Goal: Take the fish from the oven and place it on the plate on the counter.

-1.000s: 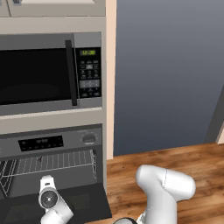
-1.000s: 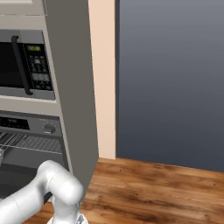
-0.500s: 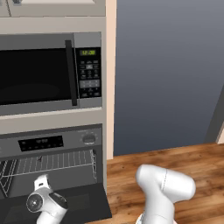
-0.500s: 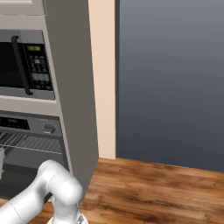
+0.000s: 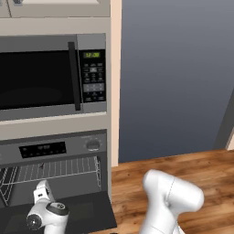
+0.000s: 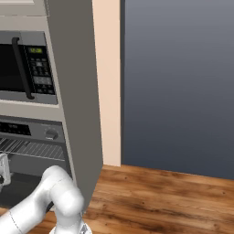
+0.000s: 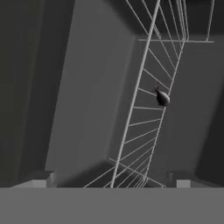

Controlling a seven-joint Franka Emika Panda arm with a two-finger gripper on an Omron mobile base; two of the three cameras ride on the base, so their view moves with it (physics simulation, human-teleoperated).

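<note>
The oven (image 5: pixel 55 148) stands open under the microwave, its door (image 5: pixel 87 215) folded down and its wire rack (image 5: pixel 55 171) showing. In the hand view a small dark-grey fish (image 7: pixel 162 97) lies on the wire rack (image 7: pixel 144 109) deep inside the dark cavity, well beyond the fingertips. My gripper (image 7: pixel 113 178) is open, its two pale fingertips (image 7: pixel 41 177) set far apart with nothing between them. In the left base view the gripper (image 5: pixel 41 191) hovers over the open door just in front of the rack; its white hand (image 6: pixel 3 170) is at the left edge of the right base view. The plate and the counter are out of view.
A microwave (image 5: pixel 45 77) with a keypad sits above the oven in a grey cabinet column (image 6: pixel 77 114). To the right are a beige wall strip, a dark blue-grey wall and wood flooring (image 5: pixel 192 164). My white elbow (image 5: pixel 171 196) bulks at the lower right.
The hand has shifted a little left and in toward the oven opening, coming into the left edge of the right base view. The base and oven have stayed put.
</note>
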